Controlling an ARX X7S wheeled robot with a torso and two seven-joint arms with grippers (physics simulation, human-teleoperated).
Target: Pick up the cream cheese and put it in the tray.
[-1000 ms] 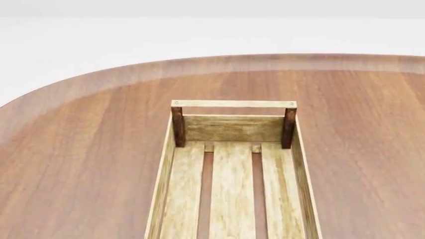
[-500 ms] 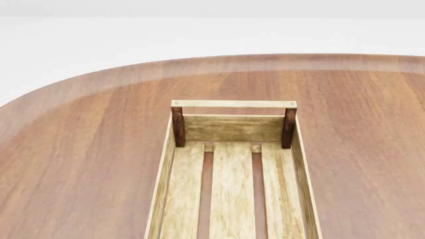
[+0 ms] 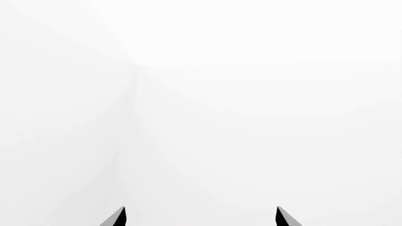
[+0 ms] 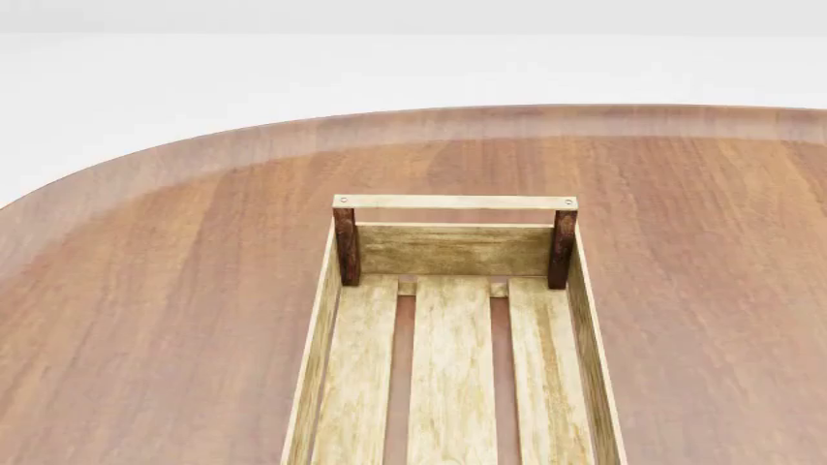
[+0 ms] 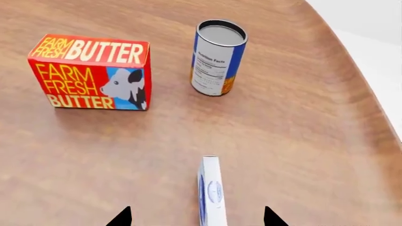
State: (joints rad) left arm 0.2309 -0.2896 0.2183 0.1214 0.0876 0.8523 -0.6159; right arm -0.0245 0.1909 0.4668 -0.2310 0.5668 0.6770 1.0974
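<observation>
**Wood tray sits unfilled while cream cheese stands on edge under the right arm**

Head view: a light-wood tray with a slatted bottom lies on a brown wooden table, running from the near edge of the frame toward the table's middle. Two dark brown corner posts at its far end carry a pale top rail. Nothing lies on the slats that can be seen. The table's rounded far rim curves across the frame against a white background. Neither arm nor gripper appears in this view.

Left wrist view: only blank white surroundings fill the frame. Two dark fingertips of the left gripper poke in at the frame edge, set well apart, the jaws spread with nothing between them.

Right wrist view: the cream cheese, a thin white box with a blue oval logo, stands on its narrow edge on the table, between the two dark tips of the right gripper. Those tips are parted wide and stand clear of the box on both sides, gripping nothing. Beyond it stand a red-orange butter box with a cow picture and an upright blue-and-white can, apart from each other and from the cream cheese. The can stands nearer the table's curved edge.
</observation>
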